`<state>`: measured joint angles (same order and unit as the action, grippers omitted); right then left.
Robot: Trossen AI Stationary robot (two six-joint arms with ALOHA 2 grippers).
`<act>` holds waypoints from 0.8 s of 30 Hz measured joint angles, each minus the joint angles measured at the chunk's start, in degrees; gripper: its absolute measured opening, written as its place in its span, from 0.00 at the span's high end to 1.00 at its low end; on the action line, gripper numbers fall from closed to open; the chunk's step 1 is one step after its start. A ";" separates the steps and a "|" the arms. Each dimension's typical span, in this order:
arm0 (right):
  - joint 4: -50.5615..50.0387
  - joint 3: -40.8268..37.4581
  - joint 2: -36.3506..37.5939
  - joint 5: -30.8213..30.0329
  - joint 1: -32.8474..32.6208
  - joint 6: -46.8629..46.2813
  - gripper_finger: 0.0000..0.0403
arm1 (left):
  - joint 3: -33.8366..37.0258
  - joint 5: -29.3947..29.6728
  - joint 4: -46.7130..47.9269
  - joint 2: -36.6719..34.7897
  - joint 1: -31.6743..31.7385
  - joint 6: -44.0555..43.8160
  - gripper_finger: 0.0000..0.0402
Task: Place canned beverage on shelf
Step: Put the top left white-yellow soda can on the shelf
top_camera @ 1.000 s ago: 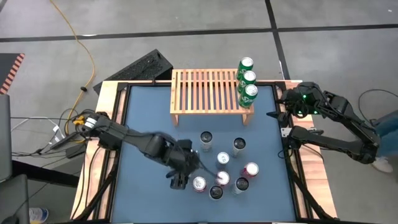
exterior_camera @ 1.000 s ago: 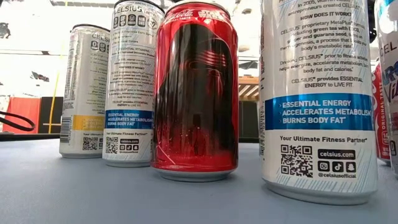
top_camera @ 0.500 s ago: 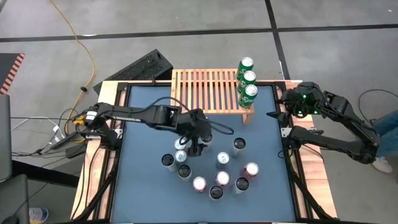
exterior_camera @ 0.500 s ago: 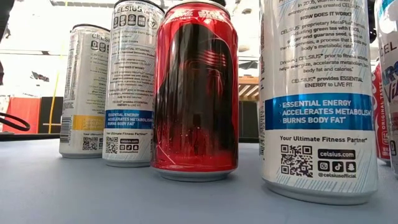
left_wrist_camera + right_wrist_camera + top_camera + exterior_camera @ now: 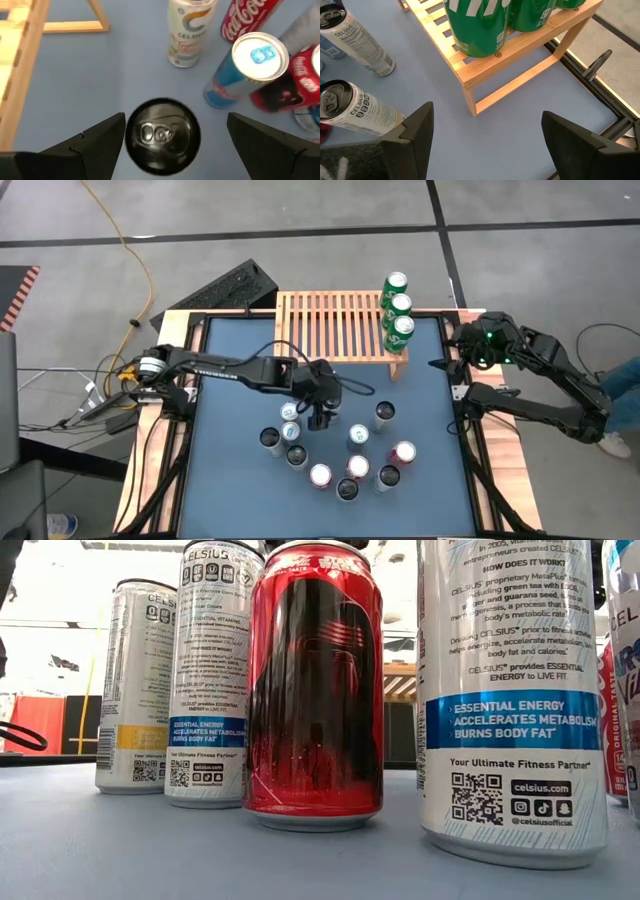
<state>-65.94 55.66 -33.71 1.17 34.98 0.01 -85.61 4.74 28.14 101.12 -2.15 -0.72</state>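
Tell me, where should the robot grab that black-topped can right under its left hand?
Probably around the can's round side wall, a little below the rim, coming straight down from above. The black-topped can stands upright on the blue table, and the left end effector hangs over it, fingers open on either side. Open table on both sides leaves room for them, though the blue can stands close.

High overhead; low table-level, close; wrists downward; all share cans (image 5: pixel 358 437).
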 joint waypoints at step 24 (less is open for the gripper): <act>0.18 -0.02 -0.02 -0.04 0.37 -0.13 0.24 | 21.54 4.37 -29.62 -4.48 -0.48 -8.94 0.16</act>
<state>-65.76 55.64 -33.74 1.13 35.35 -0.12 -64.07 9.11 -1.48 96.64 -2.63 -9.65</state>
